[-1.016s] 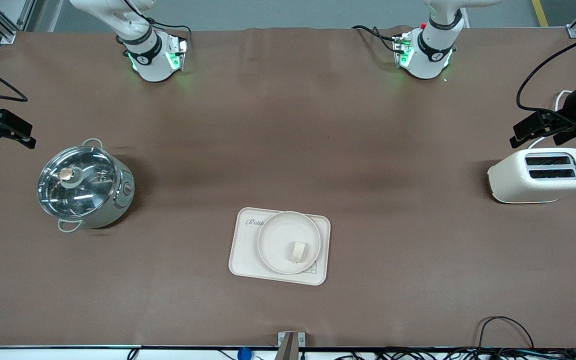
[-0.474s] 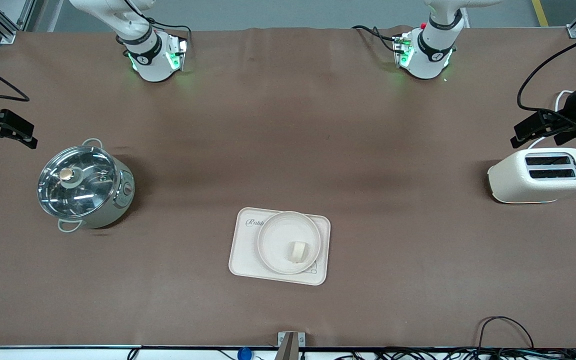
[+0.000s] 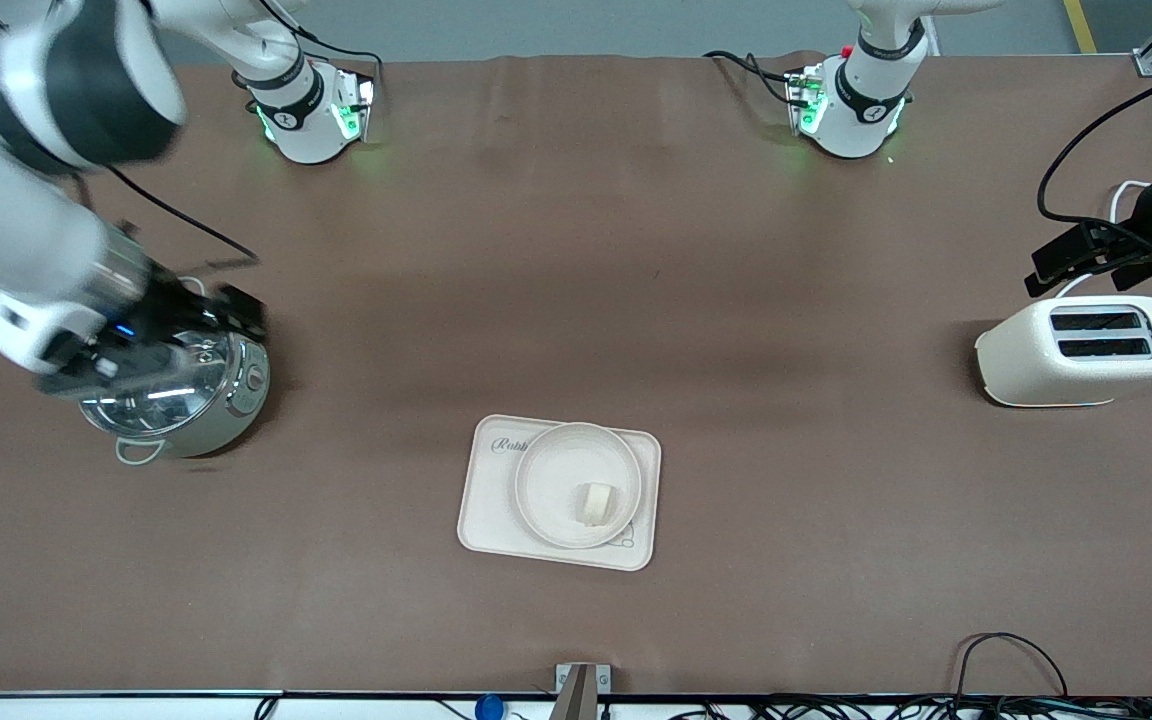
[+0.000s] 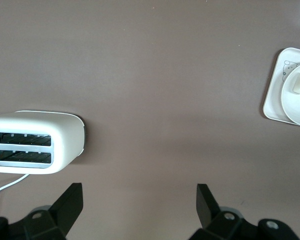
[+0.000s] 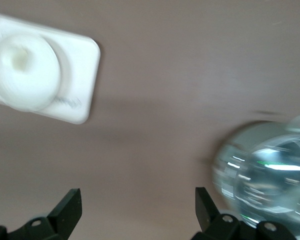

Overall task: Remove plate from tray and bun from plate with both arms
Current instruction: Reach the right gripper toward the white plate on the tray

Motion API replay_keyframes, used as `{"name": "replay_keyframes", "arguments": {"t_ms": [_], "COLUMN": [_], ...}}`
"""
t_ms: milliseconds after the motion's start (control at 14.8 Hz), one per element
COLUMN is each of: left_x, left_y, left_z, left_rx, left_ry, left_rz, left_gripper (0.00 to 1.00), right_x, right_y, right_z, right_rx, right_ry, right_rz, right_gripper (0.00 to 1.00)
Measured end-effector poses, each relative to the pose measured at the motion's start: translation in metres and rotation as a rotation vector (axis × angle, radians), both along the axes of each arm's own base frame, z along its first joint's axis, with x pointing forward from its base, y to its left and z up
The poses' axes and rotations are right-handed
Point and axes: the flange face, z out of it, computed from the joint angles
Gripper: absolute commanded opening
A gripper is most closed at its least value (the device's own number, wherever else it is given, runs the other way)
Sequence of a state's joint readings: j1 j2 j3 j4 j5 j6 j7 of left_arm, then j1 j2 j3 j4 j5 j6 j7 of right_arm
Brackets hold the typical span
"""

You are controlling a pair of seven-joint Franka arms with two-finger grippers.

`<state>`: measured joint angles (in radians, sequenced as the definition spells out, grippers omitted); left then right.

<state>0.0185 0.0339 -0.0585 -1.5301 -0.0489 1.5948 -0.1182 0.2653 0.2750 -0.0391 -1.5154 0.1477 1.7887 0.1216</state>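
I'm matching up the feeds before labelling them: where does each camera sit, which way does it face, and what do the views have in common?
Front view: high across the table, facing both arm bases; shows right tool over the pot, left tool above the toaster.
Left wrist view: looks down past its open fingers at toaster and table.
Right wrist view: looks down past its open fingers at pot.
Shared: all three show the tray, plate and bun.

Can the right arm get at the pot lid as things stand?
Probably yes: the right claw hangs open over the pot, nothing between them. The left claw waits open by the toaster.
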Motion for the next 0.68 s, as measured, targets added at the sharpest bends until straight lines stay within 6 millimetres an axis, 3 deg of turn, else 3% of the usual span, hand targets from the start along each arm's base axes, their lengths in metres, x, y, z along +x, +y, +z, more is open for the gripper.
{"name": "replay_keyframes", "arguments": {"t_ms": [203, 406, 542, 677], "left_x": [0.000, 0.000, 0.000, 0.000], "left_y": [0.000, 0.001, 0.001, 0.001], "left_z": [0.000, 0.000, 0.000, 0.000], "left_rx": [0.000, 0.000, 0.000, 0.000], "left_ry": [0.000, 0.000, 0.000, 0.000], "left_rz": [0.001, 0.001, 0.001, 0.002], "left_gripper": [1.00, 1.00, 1.00, 1.00], "right_x": [0.035, 0.054, 0.058, 0.062], "right_y": [0.060, 0.118, 0.155, 0.180], "right_z": [-0.101, -0.210, -0.269, -0.304], "right_rx": [0.119, 0.194, 0.207, 0.212], "right_ry": [-0.016, -0.124, -0.183, -0.191], "right_rz": [-0.155, -0.220, -0.241, -0.252], "right_gripper": [1.00, 1.00, 0.85, 0.66]}}
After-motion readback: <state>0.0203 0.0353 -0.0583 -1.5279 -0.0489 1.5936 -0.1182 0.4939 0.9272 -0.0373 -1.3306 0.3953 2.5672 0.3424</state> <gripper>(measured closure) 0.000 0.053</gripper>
